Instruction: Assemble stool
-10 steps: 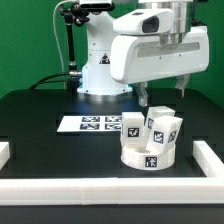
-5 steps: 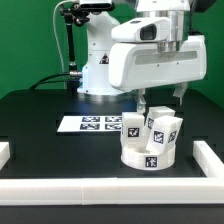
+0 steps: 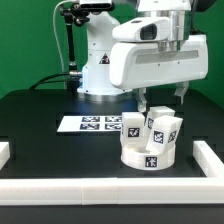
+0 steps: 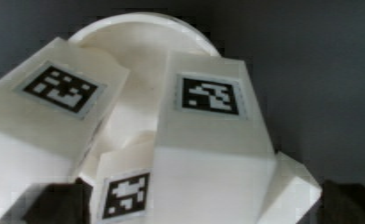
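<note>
The stool's round white seat [image 3: 140,156] lies on the black table at the exterior view's right of centre. Three white tagged legs [image 3: 156,126] stand upright on it, leaning slightly outward. My gripper [image 3: 162,102] hangs straight above them, its fingers spread wide at the leg tops. In the wrist view a leg [image 4: 211,130] with its tag fills the space between the two dark fingertips [image 4: 51,206], and the gripper [image 4: 200,210] straddles it. A second leg [image 4: 63,95] stands beside it, and the seat [image 4: 152,30] shows behind. I cannot tell if the pads touch the leg.
The marker board [image 3: 88,124] lies flat on the table just behind and to the exterior view's left of the stool. White border rails run along the front [image 3: 110,188], the right [image 3: 212,156] and the left [image 3: 4,152]. The arm's base [image 3: 100,72] stands at the back.
The arm came down slightly over the stool between one second and half a second ago. It has held still since. The stool has not moved.
</note>
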`<state>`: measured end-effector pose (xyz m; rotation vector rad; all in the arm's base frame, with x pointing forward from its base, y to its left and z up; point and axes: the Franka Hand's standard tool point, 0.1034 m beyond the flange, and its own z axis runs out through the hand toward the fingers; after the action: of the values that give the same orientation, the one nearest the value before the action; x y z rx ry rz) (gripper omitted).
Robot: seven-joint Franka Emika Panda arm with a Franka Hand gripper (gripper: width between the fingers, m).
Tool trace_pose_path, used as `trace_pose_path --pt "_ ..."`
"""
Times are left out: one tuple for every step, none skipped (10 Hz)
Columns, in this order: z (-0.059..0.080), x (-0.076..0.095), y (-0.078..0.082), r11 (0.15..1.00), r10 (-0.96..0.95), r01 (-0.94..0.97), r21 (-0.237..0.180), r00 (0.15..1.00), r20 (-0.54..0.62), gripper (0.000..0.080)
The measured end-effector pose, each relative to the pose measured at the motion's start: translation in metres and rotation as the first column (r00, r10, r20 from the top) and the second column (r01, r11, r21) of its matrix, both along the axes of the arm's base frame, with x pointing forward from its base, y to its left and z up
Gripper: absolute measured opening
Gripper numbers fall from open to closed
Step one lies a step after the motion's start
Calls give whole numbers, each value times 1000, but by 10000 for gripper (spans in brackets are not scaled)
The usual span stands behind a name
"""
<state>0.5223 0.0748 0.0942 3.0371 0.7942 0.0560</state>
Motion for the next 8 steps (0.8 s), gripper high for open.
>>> trace_pose_path --pt "0 0 0 1000 -1 1 0 1000 1 649" --pt "0 1 -3 1000 -3 3 -1 1000 4 649" --pt "-1 1 -3 1000 -4 4 -1 1000 3 649" --pt "-1 1 -2 1000 -17 17 0 1000 0 649" --pt "-3 -4 1 998 -70 70 0 997 -14 649" --pt "-4 -7 4 998 -70 70 0 997 -18 649" --pt "-3 -8 6 997 -72 72 1 997 -18 649" --pt "-3 -8 6 997 -73 73 1 997 -18 649"
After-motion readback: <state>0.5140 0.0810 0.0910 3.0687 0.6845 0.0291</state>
